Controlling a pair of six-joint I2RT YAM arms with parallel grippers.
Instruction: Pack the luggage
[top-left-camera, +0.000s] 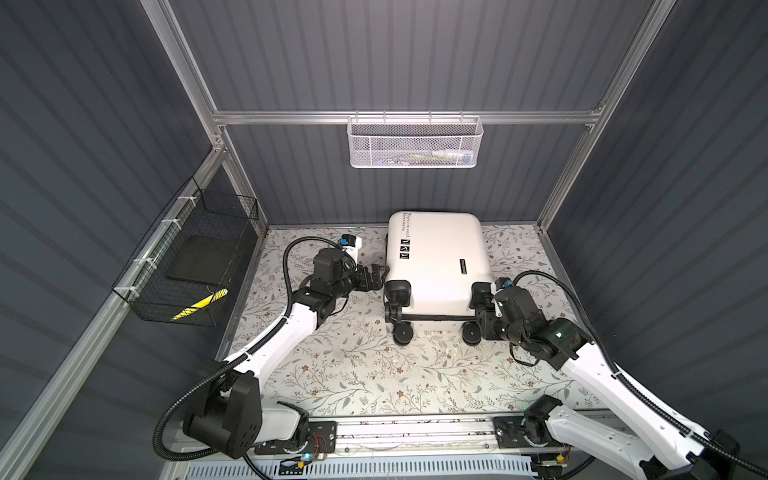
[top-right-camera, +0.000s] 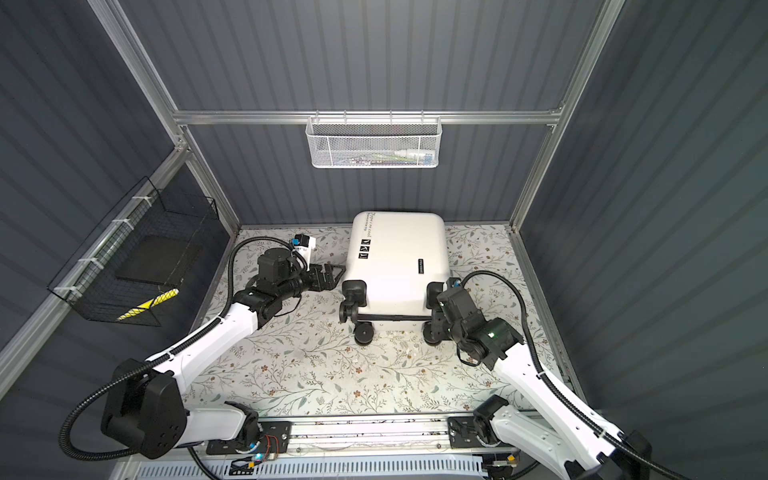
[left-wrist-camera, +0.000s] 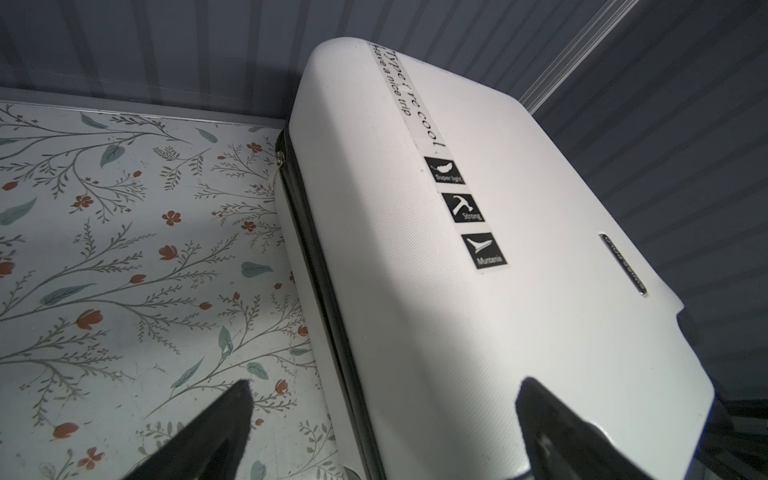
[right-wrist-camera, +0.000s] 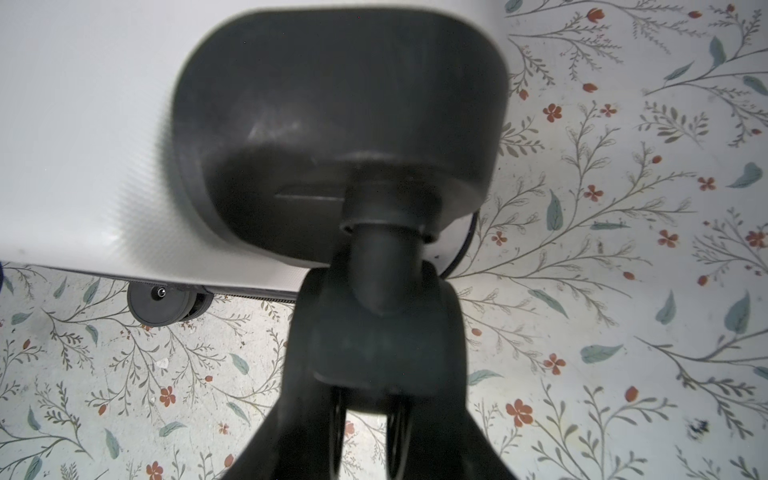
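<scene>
The luggage (top-left-camera: 436, 257) lies flat and zipped shut toward the back of the worktop (top-left-camera: 353, 374), with its spinner wheels facing the robot.

**Risks**
- **Left of the luggage:** the left jaws straddle the case's edge. If they closed here, I judge one finger would skid on the smooth curved shell and the other would close through the air beside the case. That would shove the case sideways and open nothing. The zipper pull (left-wrist-camera: 281, 157) sits at the luggage's far-left corner, well apart from these jaws.
- **Right of the luggage:** the right jaws are set around a caster (right-wrist-camera: 374, 340), a part that probably swivels. A pull there may only twist the wheel. It may also drag the case, which probably weighs little, so that it slides or slews.

**Jaws**
- **Left:** these are fully spread and hold nothing. One finger (left-wrist-camera: 232, 424) hangs over the worktop just left of the luggage, and the other is over the shell's near-left corner. I cannot tell whether either one touches.
- **Right:** these stand about half spread, with a finger on each side of the caster's black fork at the luggage's near-right corner. The view is black on black and blurred, so I cannot tell whether they are clenched on it yet.
</scene>
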